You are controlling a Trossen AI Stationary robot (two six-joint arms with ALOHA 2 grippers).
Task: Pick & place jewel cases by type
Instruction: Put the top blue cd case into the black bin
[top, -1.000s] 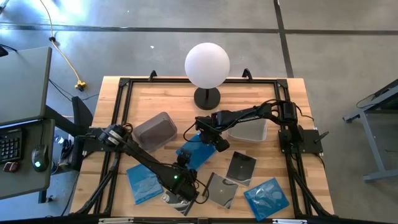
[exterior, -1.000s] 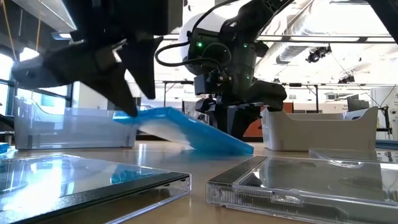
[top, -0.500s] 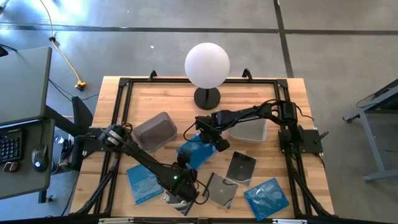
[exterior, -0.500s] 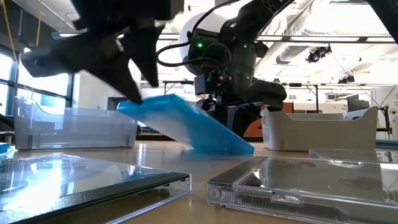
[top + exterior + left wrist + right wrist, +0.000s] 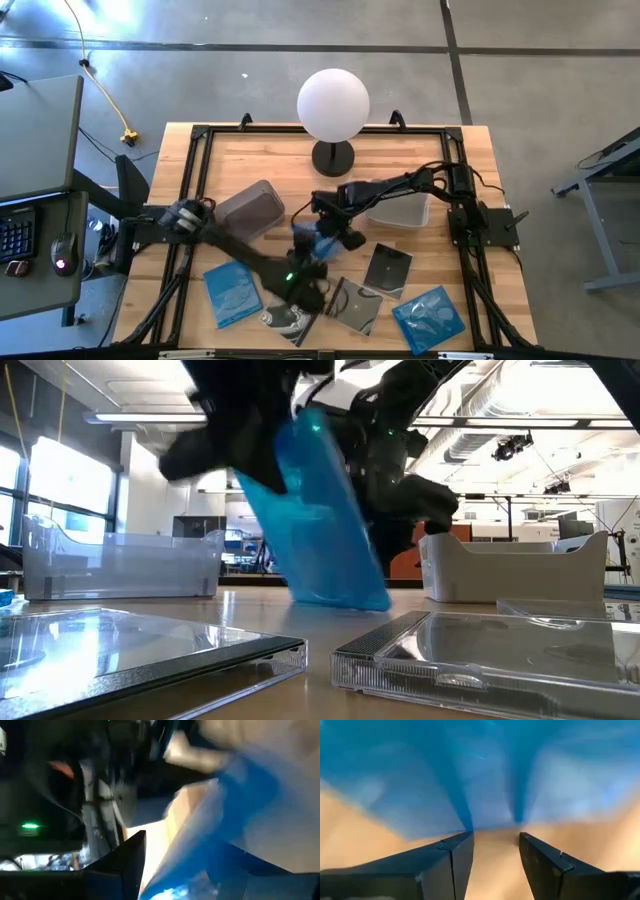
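Grey concrete floor (image 5: 250, 40) w/ dark seams around wood table (image 5: 270, 160). Desk (image 5: 35, 190) at left edge w/ keyboard, mouse. Yellow cable (image 5: 95, 70) upper left. Low view: bright windows (image 5: 70, 480) left, ceiling ducts (image 5: 520, 445) upper right, prob. an open lab.

Blurred blue jewel case (image 5: 240, 805) beside dark fingers (image 5: 125, 860)

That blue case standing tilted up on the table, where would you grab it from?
Probably by its raised top edge, from above. The blue case stands steeply on its lower edge, so its thin upper rim is free for two fingers, while the table blocks its bottom. The left gripper and right gripper crowd it.
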